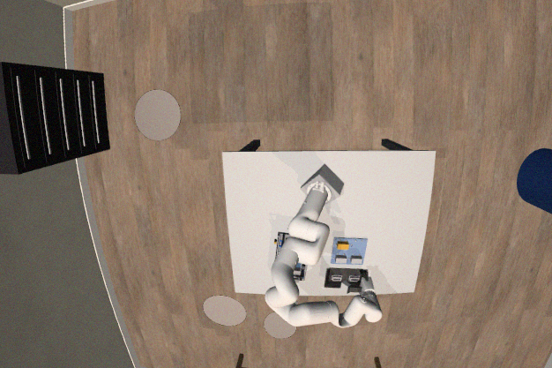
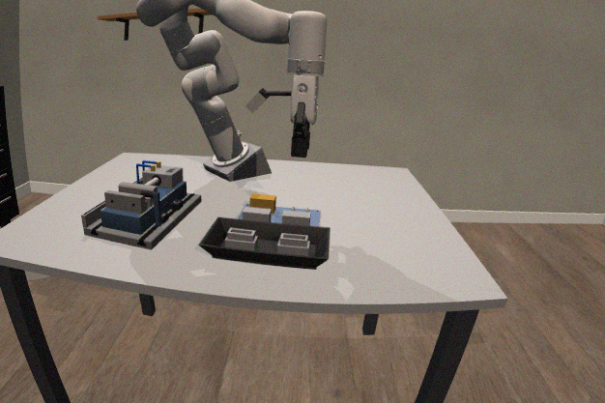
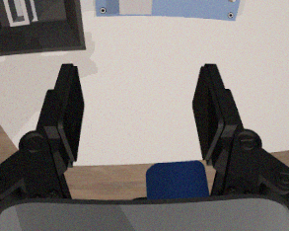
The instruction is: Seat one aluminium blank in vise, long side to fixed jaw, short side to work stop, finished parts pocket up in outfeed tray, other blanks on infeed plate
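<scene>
My gripper [image 2: 299, 146] hangs high above the table, open and empty; in the wrist view its fingers stand wide apart over bare table top. The blue infeed plate [image 2: 280, 215] holds one brass blank [image 2: 263, 201] and two aluminium blanks [image 2: 256, 214] [image 2: 296, 217]. The black outfeed tray [image 2: 266, 242] holds two finished parts [image 2: 241, 237] [image 2: 293, 242], pocket up. The vise [image 2: 141, 208] stands at the table's left; I cannot tell what is in its opening. In the top view the gripper [image 1: 366, 285] is at the tray's [image 1: 346, 278] right end.
The arm's base [image 2: 234, 163] stands at the back of the table. In the top view the arm covers most of the vise [image 1: 285, 257]. The table's front edge is close to the tray. A black cabinet [image 1: 48, 116] stands far left.
</scene>
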Robot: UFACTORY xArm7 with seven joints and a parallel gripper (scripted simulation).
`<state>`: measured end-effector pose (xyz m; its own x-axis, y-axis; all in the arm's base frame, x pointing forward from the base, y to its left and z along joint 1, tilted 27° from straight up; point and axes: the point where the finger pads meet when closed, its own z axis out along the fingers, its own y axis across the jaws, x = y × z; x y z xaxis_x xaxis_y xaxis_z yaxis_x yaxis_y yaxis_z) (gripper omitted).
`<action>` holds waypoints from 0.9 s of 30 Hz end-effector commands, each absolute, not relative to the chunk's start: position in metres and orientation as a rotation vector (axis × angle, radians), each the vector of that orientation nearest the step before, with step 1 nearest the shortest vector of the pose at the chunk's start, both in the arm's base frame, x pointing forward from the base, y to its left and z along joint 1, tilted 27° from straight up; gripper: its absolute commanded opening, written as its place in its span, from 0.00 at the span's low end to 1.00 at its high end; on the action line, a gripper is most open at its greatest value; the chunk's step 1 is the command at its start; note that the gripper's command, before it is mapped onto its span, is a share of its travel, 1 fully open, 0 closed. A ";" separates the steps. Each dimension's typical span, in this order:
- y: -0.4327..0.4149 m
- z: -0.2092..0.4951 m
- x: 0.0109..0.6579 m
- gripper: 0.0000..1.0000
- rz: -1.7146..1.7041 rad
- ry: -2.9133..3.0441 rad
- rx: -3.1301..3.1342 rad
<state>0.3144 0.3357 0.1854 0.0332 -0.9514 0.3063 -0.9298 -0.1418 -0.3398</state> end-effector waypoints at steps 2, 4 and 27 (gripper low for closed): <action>0.337 0.187 0.314 0.69 -0.724 2.023 -2.223; 0.337 0.186 0.314 0.69 -0.724 2.023 -2.223; 0.323 0.143 0.332 0.69 -0.723 2.022 -2.223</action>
